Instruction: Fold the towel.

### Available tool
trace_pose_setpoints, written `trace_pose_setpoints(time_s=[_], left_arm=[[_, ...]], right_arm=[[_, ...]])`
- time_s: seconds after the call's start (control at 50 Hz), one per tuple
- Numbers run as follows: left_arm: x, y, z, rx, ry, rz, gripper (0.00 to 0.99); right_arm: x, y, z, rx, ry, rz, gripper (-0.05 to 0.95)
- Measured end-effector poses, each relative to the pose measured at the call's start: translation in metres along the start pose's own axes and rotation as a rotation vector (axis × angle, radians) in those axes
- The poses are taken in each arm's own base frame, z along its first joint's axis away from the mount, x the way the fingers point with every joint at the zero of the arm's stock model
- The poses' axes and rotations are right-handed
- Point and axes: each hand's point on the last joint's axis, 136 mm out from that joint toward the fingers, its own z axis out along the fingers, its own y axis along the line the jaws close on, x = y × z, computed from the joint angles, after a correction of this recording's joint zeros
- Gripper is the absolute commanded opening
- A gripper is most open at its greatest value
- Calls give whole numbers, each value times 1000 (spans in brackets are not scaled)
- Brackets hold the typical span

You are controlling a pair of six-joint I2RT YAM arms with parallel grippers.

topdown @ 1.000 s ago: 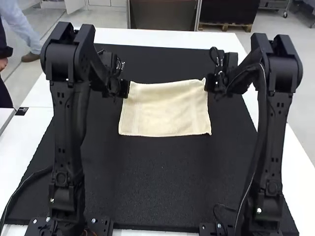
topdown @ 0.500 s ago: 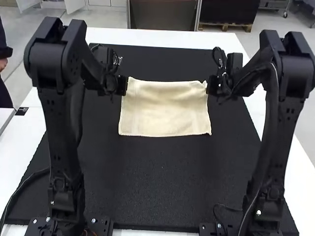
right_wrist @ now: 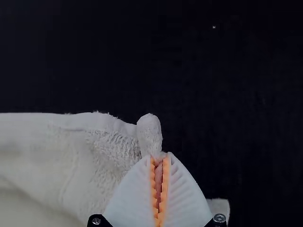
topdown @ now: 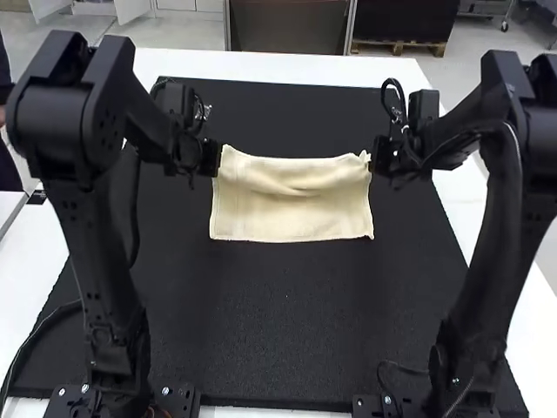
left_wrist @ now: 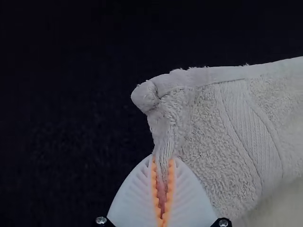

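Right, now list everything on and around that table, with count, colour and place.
Towel: one, cream, on the mat's far half, far edge sagging
Mat: one, black, on the table
Table: one, white, under the mat
Cable: one, black, beside the left arm's lower part
Left arm, right arm: two, black, either side of the towel
Left gripper, right gripper: two, white fingers, orange pads, at the towel's far corners
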Motion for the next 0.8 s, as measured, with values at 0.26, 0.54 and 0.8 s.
trace_pose_setpoints(time_s=[0.26,0.54,0.8], left_arm=[[22,-5,-13,7,74,-19,23],[32,-10,-29,8,78,-22,23],[55,-14,-38,10,120,-37,21]], right_arm=[[18,3,-22,-11,34,28,-23],[50,-6,-34,-3,107,71,-23],[74,-11,-41,-2,148,82,-23]])
